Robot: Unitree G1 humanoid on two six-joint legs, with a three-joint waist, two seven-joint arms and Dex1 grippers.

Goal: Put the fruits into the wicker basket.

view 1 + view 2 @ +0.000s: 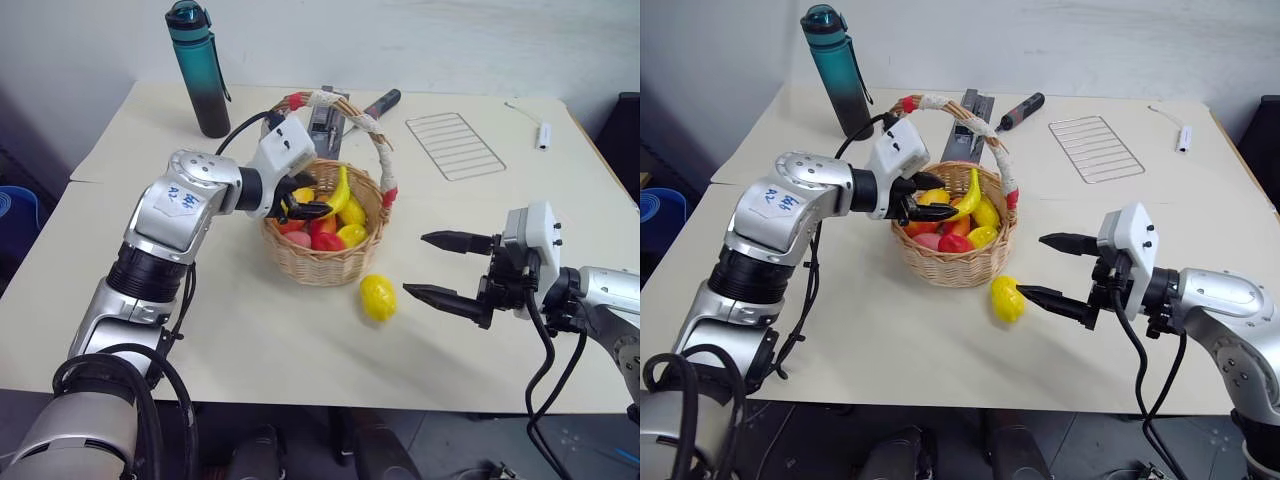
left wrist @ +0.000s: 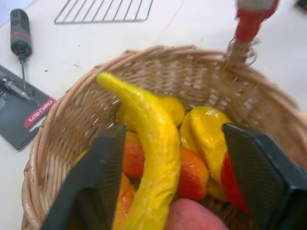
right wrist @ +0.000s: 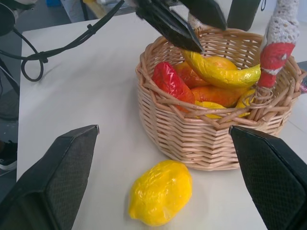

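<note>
The wicker basket (image 1: 325, 262) stands mid-table, its arched handle (image 1: 330, 100) wrapped in white cord with red ends. A curved yellow banana (image 1: 340, 192) lies inside it on top of other toy fruits. My left gripper (image 1: 318, 198) hovers over the basket's left rim, open, with its fingers (image 2: 103, 167) spread on either side of the banana (image 2: 153, 143). The lemon (image 1: 378, 297) rests on the table just in front of the basket, to the right. My right gripper (image 1: 416, 264) is open beside the lemon (image 3: 160, 191), pointing at it from the right, apart from it.
Red, orange and yellow toy fruits (image 3: 170, 79) fill the basket. A teal bottle (image 1: 200, 70) stands at the back left. Behind the basket lie a dark tool pack (image 1: 325, 125) and a screwdriver (image 1: 380, 103). A wire rack (image 1: 455, 145) and a white adapter (image 1: 542, 135) lie at the back right.
</note>
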